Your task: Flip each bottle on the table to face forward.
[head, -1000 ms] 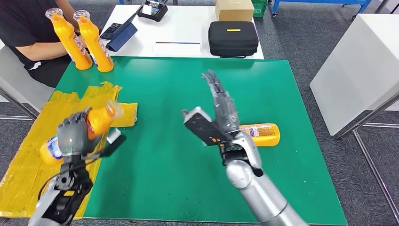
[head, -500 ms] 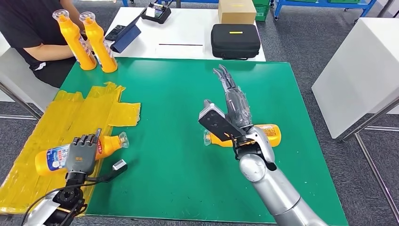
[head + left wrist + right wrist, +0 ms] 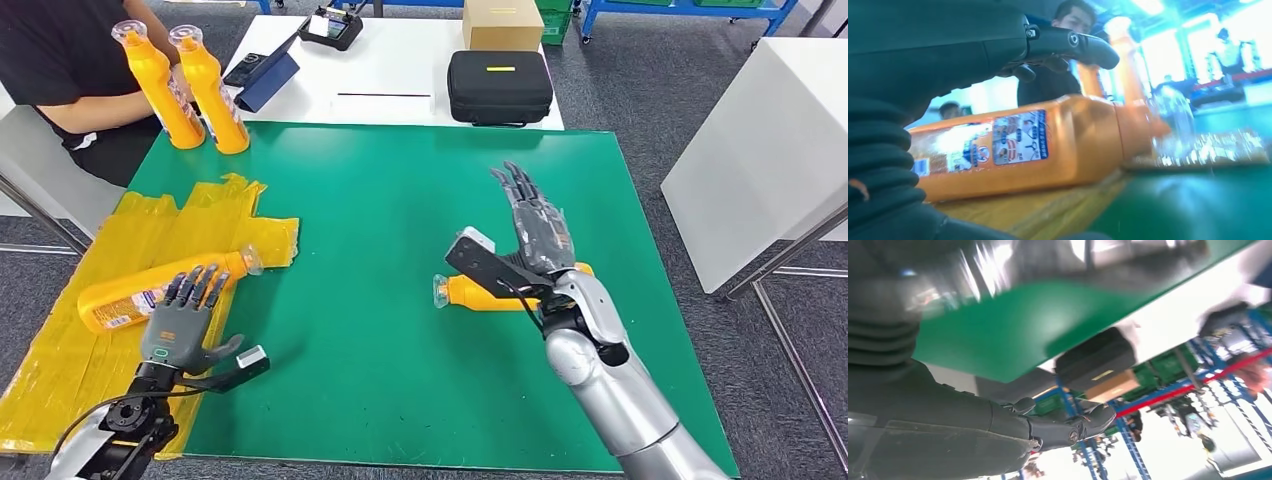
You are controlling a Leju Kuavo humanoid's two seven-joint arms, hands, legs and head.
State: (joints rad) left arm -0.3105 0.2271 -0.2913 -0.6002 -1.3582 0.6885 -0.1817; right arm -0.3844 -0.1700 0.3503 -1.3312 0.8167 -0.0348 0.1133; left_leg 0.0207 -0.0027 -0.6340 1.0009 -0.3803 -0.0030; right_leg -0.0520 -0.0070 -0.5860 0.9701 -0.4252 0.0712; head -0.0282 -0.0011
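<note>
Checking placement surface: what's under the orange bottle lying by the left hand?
The bottle lies on its side on the yellow plastic sheeting, its clear cap end near the sheet's edge by the green mat. Whatever lies beneath the sheeting is covered. The left hand is open beside it.

Green mat (image 3: pixel 380 210) on the counter: matt, smooth, faint sheen in the left wrist view. Yellow sheet (image 3: pixel 140 235): thin glossy plastic film, crinkled, creased. Bottles: smooth orange plastic, slight gloss, clear plastic caps; lying bottle (image 3: pixel 140 291) carries a printed paper-like label, glossy. Second lying bottle (image 3: pixel 480 292) same plastic. Two upright bottles (image 3: pixel 180 85) same finish. Right arm (image 3: pixel 620 400): brushed silver metal, satin shine. Left hand (image 3: pixel 180 318) and right hand (image 3: pixel 535 235): dark grey matt plastic; ribbed rubbery wrist cover (image 3: pixel 878 170). Black case (image 3: pixel 499 86): matt fabric-like shell. Box (image 3: pixel 502 22): plain brown cardboard. Far table (image 3: pixel 400 60): smooth white laminate. Floor (image 3: pixel 640 90): grey, rough, carpet-like.
</note>
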